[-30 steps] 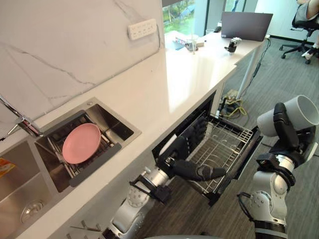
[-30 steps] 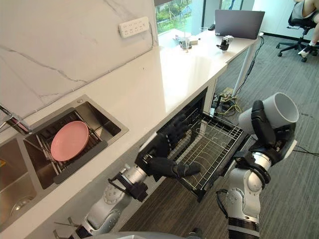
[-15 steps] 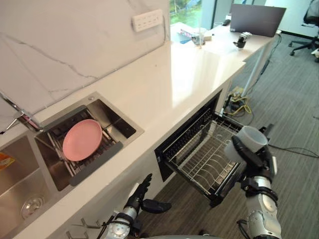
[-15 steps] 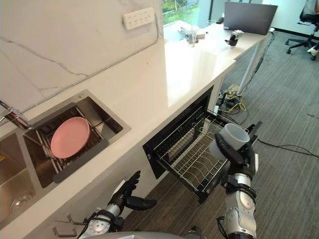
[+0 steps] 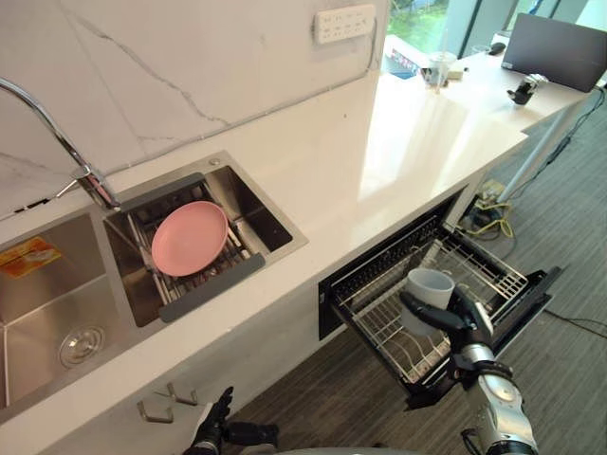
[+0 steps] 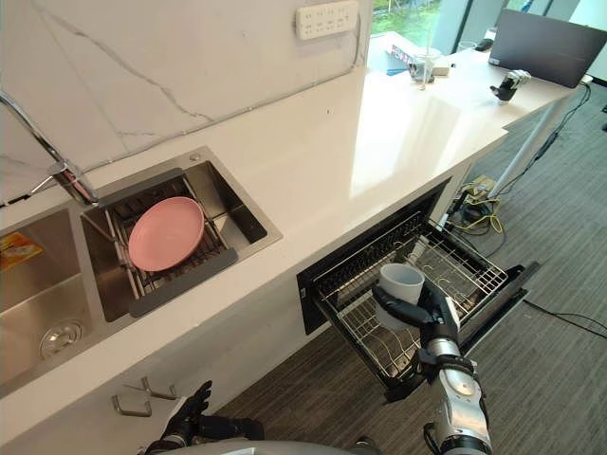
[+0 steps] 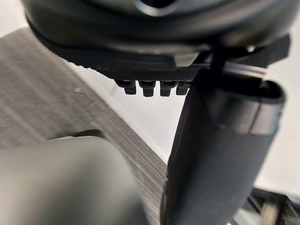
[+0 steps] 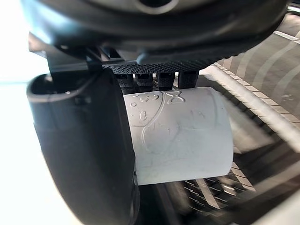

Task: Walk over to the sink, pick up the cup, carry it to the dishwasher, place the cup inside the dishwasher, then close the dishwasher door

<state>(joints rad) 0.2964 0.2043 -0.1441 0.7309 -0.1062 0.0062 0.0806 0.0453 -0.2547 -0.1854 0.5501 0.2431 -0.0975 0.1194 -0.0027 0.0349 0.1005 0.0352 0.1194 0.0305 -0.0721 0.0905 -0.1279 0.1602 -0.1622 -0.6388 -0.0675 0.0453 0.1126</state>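
White stone table (image 5: pixel 379 142) runs above the pulled-out dishwasher rack (image 5: pixel 488 270). The right robot hand (image 5: pixel 462 320), raised a second ago, has dropped and now holds the cup (image 5: pixel 429 287) in curled fingers just over the rack, so release looks close. The left robot hand (image 5: pixel 220 433) has sunk low, fingers loose. Count: one cup, one pink plate (image 5: pixel 190 237), two racks.

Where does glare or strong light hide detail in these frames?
Left eye view: window glare washes out a patch of the countertop above the dishwasher rack. Right wrist view: blown-out white beside the right hand; the cup is evenly lit. Left wrist view: pale backlight behind the left hand.
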